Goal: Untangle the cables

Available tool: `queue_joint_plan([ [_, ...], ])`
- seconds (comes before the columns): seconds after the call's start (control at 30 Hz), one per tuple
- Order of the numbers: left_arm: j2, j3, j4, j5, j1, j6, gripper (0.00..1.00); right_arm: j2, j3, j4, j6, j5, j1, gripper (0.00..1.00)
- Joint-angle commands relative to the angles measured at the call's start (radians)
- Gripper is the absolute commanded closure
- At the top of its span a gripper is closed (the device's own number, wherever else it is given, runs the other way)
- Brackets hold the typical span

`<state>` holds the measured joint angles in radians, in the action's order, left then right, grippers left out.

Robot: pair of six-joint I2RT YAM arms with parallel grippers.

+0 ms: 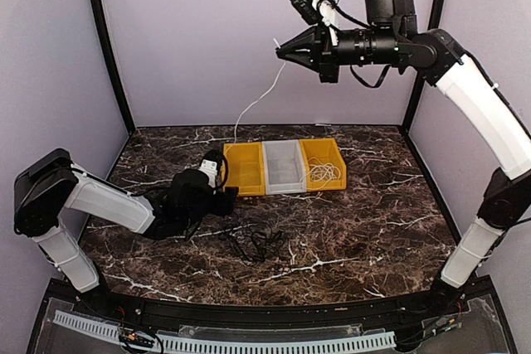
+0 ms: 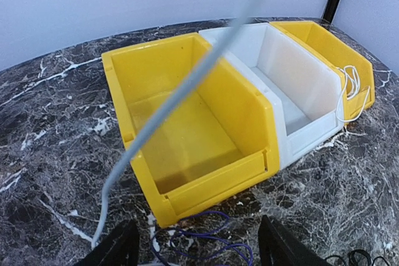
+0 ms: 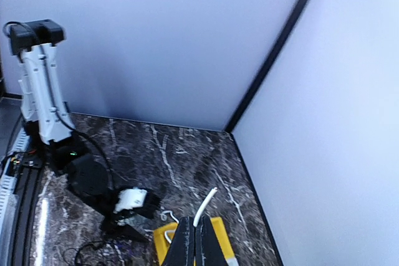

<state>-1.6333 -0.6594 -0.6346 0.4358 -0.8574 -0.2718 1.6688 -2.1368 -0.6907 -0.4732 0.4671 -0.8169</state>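
High above three bins [image 1: 280, 173], the right gripper [image 1: 280, 51] clamps the white cable [image 2: 181, 95]; the left wrist view shows the left gripper [image 2: 197, 222] agape over a black cable [image 2: 212, 247].

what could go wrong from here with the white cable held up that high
1. The right hand grips the white cable close to its tip, so it may slip out under more pull.
2. The cable's lower end hangs beside the left yellow bin; it could catch the rim and drag the bin.
3. The left hand is open over a dark cable right at that bin's front, so closing might nip the bin's lip too.
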Motion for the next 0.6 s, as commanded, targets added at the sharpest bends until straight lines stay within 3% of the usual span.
queue_joint_plan([
  [0.0, 0.049, 0.048, 0.004, -0.137, -0.005, 0.022, 0.28, -0.032, 0.046, 0.108, 0.065, -0.08, 0.155, 1.0],
  [0.17, 0.104, 0.104, -0.044, -0.267, -0.039, 0.047, 0.23, -0.055, 0.119, 0.238, 0.168, -0.119, 0.303, 1.0],
  [0.4, 0.122, 0.104, 0.054, -0.228, -0.049, 0.006, 0.22, -0.051, 0.096, 0.318, 0.213, -0.142, 0.428, 1.0],
  [0.57, 0.138, 0.121, 0.05, -0.202, -0.048, -0.004, 0.22, -0.047, 0.047, 0.301, 0.257, 0.026, 0.455, 1.0],
])
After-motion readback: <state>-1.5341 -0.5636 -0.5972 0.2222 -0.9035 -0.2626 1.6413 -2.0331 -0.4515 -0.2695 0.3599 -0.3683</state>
